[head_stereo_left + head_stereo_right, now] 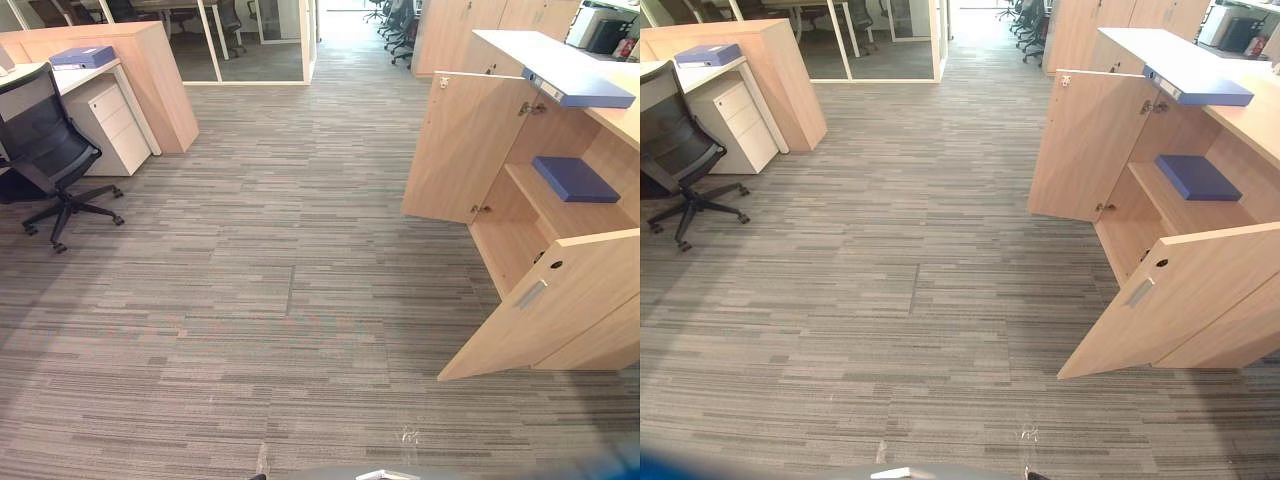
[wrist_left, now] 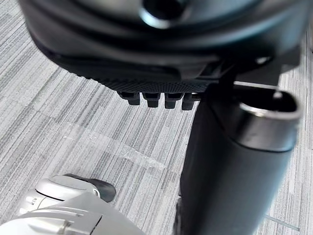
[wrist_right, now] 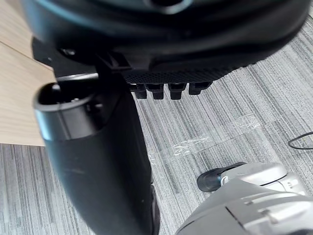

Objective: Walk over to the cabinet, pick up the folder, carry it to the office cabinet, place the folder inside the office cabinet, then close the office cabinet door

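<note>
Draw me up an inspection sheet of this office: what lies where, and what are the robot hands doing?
Surface: grey striped carpet, clear tape strip on it.
Job's things: light wooden cabinet, both doors open; flat blue folder lying on its shelf.
Clutter: second blue folder on the cabinet top; third blue folder on the white desk at left.
Robot hands: left robot hand and right robot hand over carpet, nothing seen in either.
Cables: thin black cable on the carpet.
Surroundings: black swivel chair, white drawer unit, glass partition.

1. I see a blue folder (image 1: 573, 178) lying flat on the shelf inside the light-wood office cabinet (image 1: 520, 50).
2. Both of its doors (image 1: 465, 145) stand wide open.
</note>
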You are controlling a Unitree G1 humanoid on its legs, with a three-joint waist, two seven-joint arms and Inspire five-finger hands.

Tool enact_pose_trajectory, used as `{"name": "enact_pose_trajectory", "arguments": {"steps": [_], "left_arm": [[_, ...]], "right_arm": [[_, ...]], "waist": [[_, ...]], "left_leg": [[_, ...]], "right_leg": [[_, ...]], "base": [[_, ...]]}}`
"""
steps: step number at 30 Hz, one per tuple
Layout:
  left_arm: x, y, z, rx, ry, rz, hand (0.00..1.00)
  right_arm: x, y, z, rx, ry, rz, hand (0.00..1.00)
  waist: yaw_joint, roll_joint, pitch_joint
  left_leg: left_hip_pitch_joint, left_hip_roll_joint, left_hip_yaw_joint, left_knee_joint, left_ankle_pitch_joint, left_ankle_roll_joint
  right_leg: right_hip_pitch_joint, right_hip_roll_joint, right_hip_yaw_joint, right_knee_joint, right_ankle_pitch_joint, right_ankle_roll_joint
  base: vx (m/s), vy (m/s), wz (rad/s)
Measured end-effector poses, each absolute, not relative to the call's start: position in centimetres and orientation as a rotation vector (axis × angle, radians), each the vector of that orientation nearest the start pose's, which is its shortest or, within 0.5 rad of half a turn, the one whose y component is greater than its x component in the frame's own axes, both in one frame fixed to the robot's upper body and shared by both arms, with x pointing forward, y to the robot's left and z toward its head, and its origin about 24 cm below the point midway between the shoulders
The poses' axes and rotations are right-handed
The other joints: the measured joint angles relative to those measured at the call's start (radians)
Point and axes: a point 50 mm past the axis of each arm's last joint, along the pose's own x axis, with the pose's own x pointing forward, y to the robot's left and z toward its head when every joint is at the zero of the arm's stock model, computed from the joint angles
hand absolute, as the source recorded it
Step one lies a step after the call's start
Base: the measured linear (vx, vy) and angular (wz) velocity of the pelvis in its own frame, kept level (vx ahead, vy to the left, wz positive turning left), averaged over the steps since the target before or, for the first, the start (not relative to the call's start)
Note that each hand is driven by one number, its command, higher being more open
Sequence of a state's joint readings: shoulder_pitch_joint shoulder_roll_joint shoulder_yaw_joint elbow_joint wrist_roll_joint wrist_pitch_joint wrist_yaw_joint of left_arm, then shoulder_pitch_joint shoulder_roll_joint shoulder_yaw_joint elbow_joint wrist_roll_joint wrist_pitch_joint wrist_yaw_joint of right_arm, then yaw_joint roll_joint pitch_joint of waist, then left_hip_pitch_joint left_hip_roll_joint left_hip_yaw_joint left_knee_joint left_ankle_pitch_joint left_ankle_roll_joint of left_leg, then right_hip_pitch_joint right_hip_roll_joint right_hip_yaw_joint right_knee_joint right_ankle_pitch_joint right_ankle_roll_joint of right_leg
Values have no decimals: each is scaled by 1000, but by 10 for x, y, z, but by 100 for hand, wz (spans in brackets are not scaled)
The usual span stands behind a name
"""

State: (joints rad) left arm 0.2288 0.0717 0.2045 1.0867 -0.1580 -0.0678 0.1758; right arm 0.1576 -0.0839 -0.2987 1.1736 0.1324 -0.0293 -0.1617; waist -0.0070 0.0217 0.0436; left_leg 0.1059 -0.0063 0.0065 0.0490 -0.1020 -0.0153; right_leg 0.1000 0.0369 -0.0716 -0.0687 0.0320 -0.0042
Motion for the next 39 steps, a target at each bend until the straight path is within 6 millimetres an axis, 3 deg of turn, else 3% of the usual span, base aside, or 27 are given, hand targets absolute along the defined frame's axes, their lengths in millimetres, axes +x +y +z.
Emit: {"name": "enact_pose_trajectory", "arguments": {"steps": [10,15,17,18,19,20,22,23,26,27,29,31,33,34,35,36,37,38,39], "left_arm": [[35,213,-167,-149,1162,532,100],[39,216,-166,-157,1146,562,100],[46,218,-165,-166,1122,596,100],[49,218,-164,-200,1098,632,100],[50,218,-163,-218,1085,652,100],[51,218,-163,-235,1073,670,100],[57,216,-160,-283,1031,717,100],[57,216,-159,-282,1022,721,100],[63,216,-156,-256,978,712,100],[63,216,-156,-250,981,713,100],[62,214,-157,-242,994,719,100],[57,209,-160,-220,1028,709,100],[48,206,-163,-212,1076,720,100],[34,204,-166,-210,1127,731,100],[18,210,-167,-194,1174,752,100],[13,213,-167,-178,1186,772,100],[7,217,-166,-166,1195,823,100],[4,224,-164,-147,1198,856,100],[5,225,-164,-143,1193,862,100]], "right_arm": [[54,-219,-169,116,1203,-563,100],[70,-220,-164,-5,1154,-502,100],[80,-216,-163,-12,1129,-473,100],[85,-216,-161,-8,1107,-456,100],[87,-216,-161,-4,1098,-453,100],[89,-215,-160,0,1089,-452,100],[89,-220,-158,-16,1074,-457,100],[88,-219,-158,-19,1078,-457,100],[88,-220,-158,-7,1080,-479,100],[89,-220,-158,-3,1082,-489,100],[90,-223,-158,-13,1083,-498,100],[90,-229,-157,-32,1096,-506,100],[89,-232,-158,-48,1118,-518,100],[87,-233,-159,-52,1132,-525,100],[79,-225,-163,-33,1166,-520,100],[79,-218,-165,-16,1179,-511,100],[81,-206,-167,25,1188,-497,100],[81,-193,-169,79,1194,-494,100],[80,-191,-170,100,1200,-503,100]], "waist": [[-1,-2,24],[0,-13,58],[3,-18,98],[11,-15,124],[15,-15,132],[17,-12,143],[29,5,170],[32,5,172],[38,-7,167],[43,-8,169],[46,-1,170],[51,26,169],[58,50,171],[59,53,162],[66,15,131],[69,-15,97],[71,-46,66],[71,-72,54],[71,-80,52]], "left_leg": [[21,0,4,-16,3,-6],[3,7,12,22,-10,-21],[-51,25,22,155,-67,-44],[-112,53,48,312,-114,-73],[-155,67,65,405,-122,-82],[-204,85,79,516,-122,-82],[-355,162,114,852,-90,-47],[-379,173,123,880,-97,-40],[-471,178,125,753,-103,-41],[-484,172,122,609,-88,-44],[-489,174,100,338,-9,-67],[-487,195,34,63,88,-114],[-488,224,6,15,97,-119],[-473,225,12,33,100,-119],[-480,177,53,116,216,-120],[-489,149,69,147,233,-112],[-480,94,76,185,227,-67],[-443,43,118,216,181,-14],[-414,20,136,224,155,4]], "right_leg": [[19,1,0,-19,2,7],[17,6,9,-16,6,7],[23,17,9,-15,0,0],[23,24,-33,5,-33,-44],[22,26,-42,16,-37,-50],[24,32,-44,28,-44,-59],[45,54,-37,78,-74,-84],[45,50,-34,89,-84,-87],[46,11,-24,100,-110,-64],[43,-12,-14,101,-123,-51],[47,-41,-3,104,-149,-28],[76,-51,13,116,-203,9],[132,-65,38,129,-265,48],[175,-101,52,139,-310,73],[198,-182,68,159,-344,91],[174,-219,78,190,-340,97],[122,-287,88,290,-317,103],[93,-349,90,409,-270,82],[76,-376,96,482,-237,62]], "base": [[-4,21,-1],[-18,12,-4],[-74,-8,-8],[-81,-11,-16],[-72,-18,-16],[-32,-33,-15],[26,-45,-22],[96,-38,-17],[139,15,-7],[301,162,-11],[292,178,-6],[361,273,-8],[480,394,-33],[596,498,-56],[610,488,-71],[534,387,-85],[570,384,-69],[596,405,-55],[608,416,-33]]}}
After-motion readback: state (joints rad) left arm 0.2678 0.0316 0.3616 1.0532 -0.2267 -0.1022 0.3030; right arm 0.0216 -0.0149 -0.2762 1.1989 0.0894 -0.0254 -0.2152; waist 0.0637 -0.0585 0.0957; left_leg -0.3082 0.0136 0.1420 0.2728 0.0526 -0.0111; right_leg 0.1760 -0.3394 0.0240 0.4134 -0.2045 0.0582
